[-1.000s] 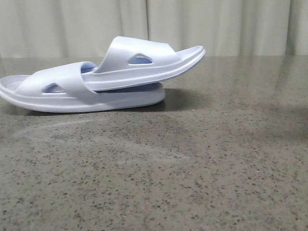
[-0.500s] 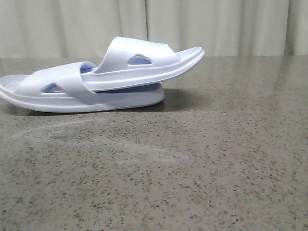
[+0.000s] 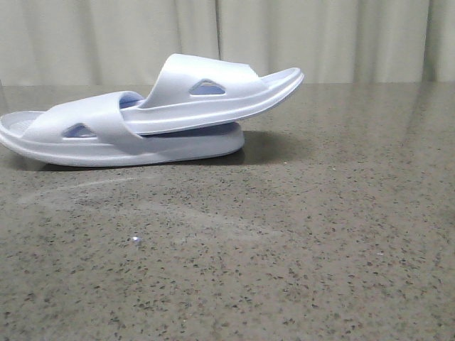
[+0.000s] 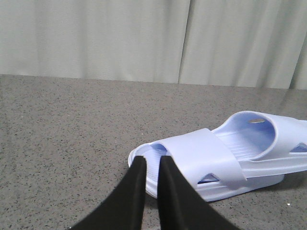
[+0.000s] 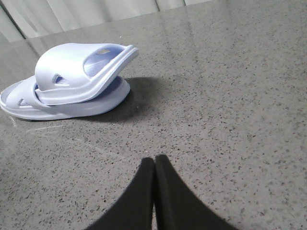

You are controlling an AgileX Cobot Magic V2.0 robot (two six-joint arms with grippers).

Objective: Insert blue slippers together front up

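Note:
The two blue slippers lie nested on the table at the far left. The upper slipper [image 3: 206,96] is pushed under the strap of the lower slipper [image 3: 92,135] and tilts up to the right, both straps up. Neither gripper shows in the front view. In the left wrist view my left gripper [image 4: 152,160] holds nothing, its jaws a narrow gap apart, just short of the lower slipper's [image 4: 201,155] end; the upper slipper [image 4: 268,134] lies beyond. My right gripper [image 5: 154,160] is shut and empty, well away from the pair [image 5: 72,67].
The slippers rest on a speckled grey stone table [image 3: 284,234]. A pale curtain [image 3: 320,35] hangs behind the table's far edge. A tiny white speck [image 3: 134,239] lies on the table in front of the slippers.

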